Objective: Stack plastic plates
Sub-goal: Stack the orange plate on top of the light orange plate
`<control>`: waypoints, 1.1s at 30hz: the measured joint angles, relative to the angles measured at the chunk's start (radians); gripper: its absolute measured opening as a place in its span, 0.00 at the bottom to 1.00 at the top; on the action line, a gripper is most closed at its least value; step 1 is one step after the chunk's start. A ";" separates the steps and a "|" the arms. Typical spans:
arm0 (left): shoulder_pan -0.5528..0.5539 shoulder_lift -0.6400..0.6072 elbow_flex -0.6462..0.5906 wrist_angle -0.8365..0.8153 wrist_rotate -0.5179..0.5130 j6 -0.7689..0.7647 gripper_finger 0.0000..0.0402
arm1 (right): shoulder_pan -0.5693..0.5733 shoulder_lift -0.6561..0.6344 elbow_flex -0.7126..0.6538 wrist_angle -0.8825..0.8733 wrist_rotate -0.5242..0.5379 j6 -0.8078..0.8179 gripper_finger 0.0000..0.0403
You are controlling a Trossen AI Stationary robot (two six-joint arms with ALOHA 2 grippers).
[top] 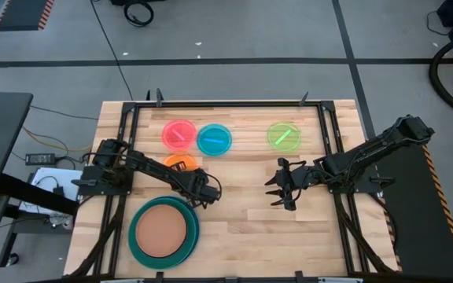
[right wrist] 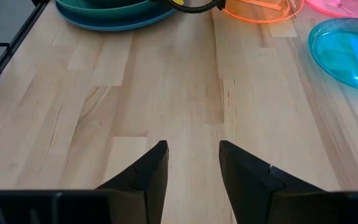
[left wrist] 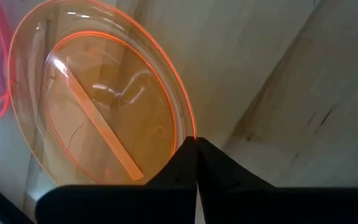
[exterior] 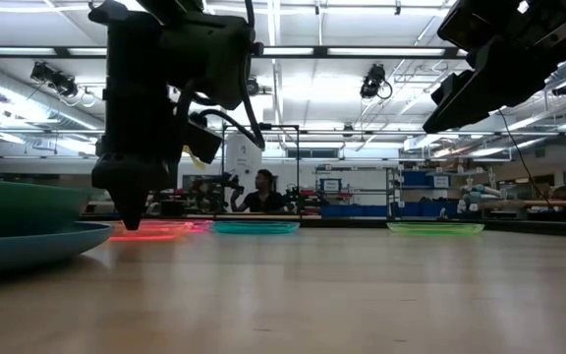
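Observation:
A stack of plates (top: 163,232) lies at the table's near left, a terracotta-brown plate on top of teal ones, with a blue one at the bottom (exterior: 28,248). A translucent orange plate (top: 181,163) lies flat just beyond the stack. The pink (top: 179,134), cyan (top: 214,139) and lime green (top: 284,135) plates lie flat in a row near the far edge. My left gripper (top: 205,192) is shut, pointing down, its tips at the orange plate's rim (left wrist: 191,134). My right gripper (top: 280,187) is open and empty over bare wood at mid-table. My left gripper's shut fingertips (left wrist: 196,144) stand right at the orange plate's rim (left wrist: 188,127), coming from above. The plate lies flat on the table. I cannot tell whether the tips touch the rim.
A dark metal frame (top: 226,104) runs around the tabletop. Bare wood (top: 242,228) lies between the two grippers and toward the near edge. A person (exterior: 260,195) sits in the room far behind the table.

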 joint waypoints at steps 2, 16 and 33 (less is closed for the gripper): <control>-0.001 0.000 0.010 -0.034 0.013 -0.010 0.01 | 0.000 0.000 0.000 0.000 0.000 0.000 0.38; -0.063 0.000 0.192 -0.249 0.012 -0.069 0.01 | 0.000 0.000 0.000 0.000 -0.005 0.000 0.38; -0.105 0.000 0.274 -0.342 0.010 -0.109 0.01 | 0.000 0.000 0.000 0.000 -0.003 0.000 0.38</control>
